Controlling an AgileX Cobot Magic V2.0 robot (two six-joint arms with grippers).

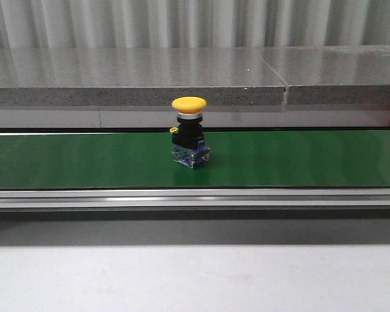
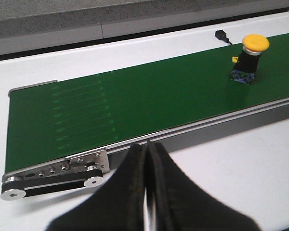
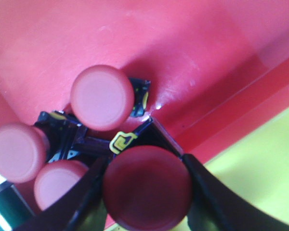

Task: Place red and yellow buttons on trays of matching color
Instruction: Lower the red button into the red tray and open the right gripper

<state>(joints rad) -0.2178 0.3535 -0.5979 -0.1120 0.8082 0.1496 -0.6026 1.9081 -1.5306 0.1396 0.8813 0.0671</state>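
Pale grey worktop is filling the near edge of the front view; beyond it a silver aluminium rail is running along a long green conveyor belt.

Left side: the left claw is hanging over the white surface just short of the belt's roller end, its two black fingers pressing together with nothing between them. The belt's end bracket with small screws is sitting just beside the fingertips.

Centre: a yellow mushroom-head push button with a black collar and blue-and-clear contact block is standing upright on the green belt, well apart from the left claw. In the left wrist view the same button is showing far along the belt, near a small black cable end lying on the white surface behind it. A speckled grey stone ledge is running behind the belt.

Right side: the right claw is gripping a red mushroom-head push button by the sides of its cap, one dark finger on each flank. It is hovering over a red plastic tray, where three more red-capped buttons are lying clustered together, touching, their black-and-yellow bases tangling. Whether the held button is resting on the tray I cannot tell. A yellow tray is sitting just beside the red one.
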